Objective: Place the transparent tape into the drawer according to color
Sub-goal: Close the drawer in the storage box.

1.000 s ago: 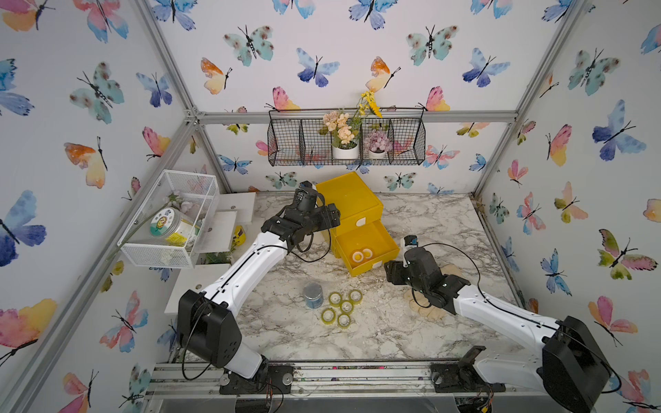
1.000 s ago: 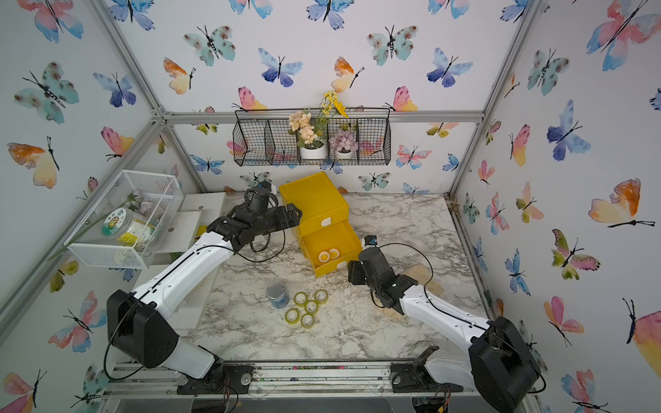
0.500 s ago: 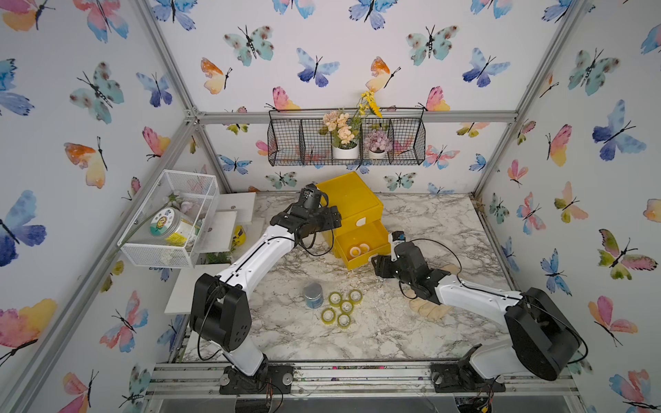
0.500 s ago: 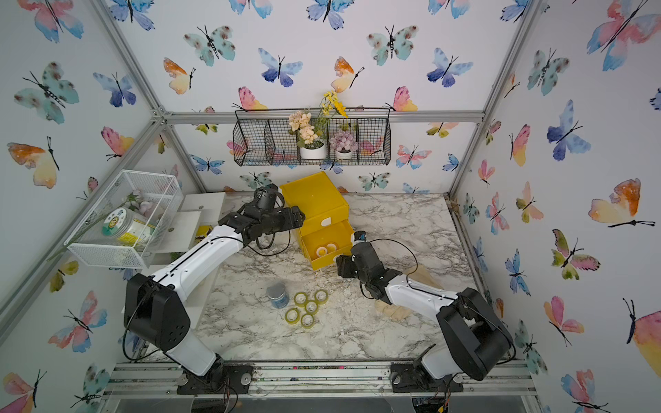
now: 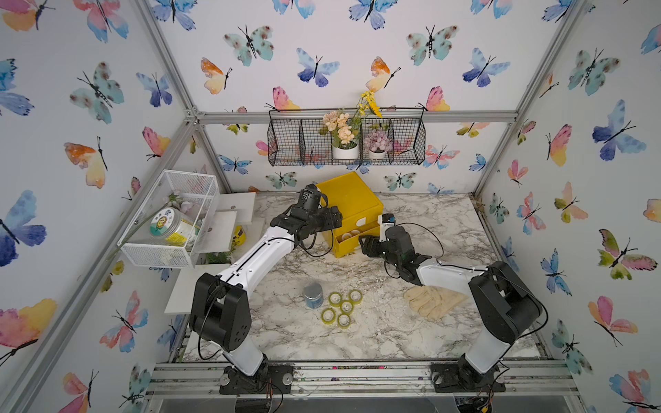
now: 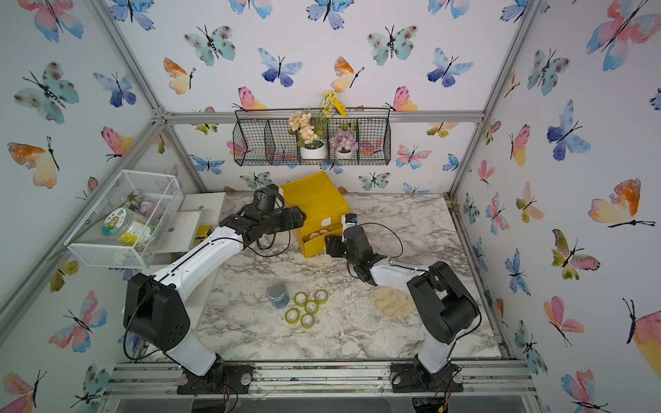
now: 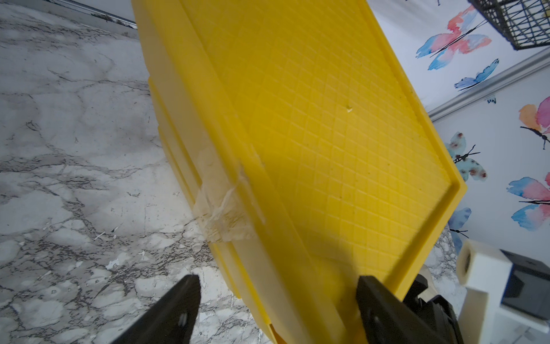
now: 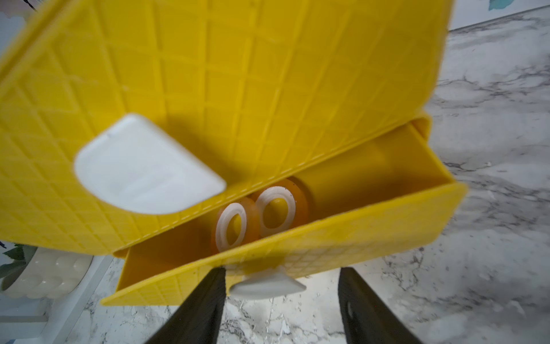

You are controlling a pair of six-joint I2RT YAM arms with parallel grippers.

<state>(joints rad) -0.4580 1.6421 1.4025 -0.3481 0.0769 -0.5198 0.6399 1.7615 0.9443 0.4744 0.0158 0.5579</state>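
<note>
Yellow plastic fills both wrist views: the cabinet (image 5: pixel 352 195) stands at the back of the marble desk (image 5: pixel 393 332), its middle drawer (image 8: pixel 357 238) partly out. Two orange-tinted tape rolls (image 8: pixel 290 205) lie side by side inside that drawer. The right claw (image 8: pixel 282 269) sits at the drawer front, jaws apart, with the white tab handle (image 8: pixel 268 286) between them, ungripped. The left claw (image 7: pixel 276 278), spread wide, straddles the cabinet's upper edge and holds nothing. Five yellow-green tape rolls (image 5: pixel 346 306) cluster on the desk just beside a blue-grey jar (image 5: pixel 313 296), well apart from the cabinet.
</note>
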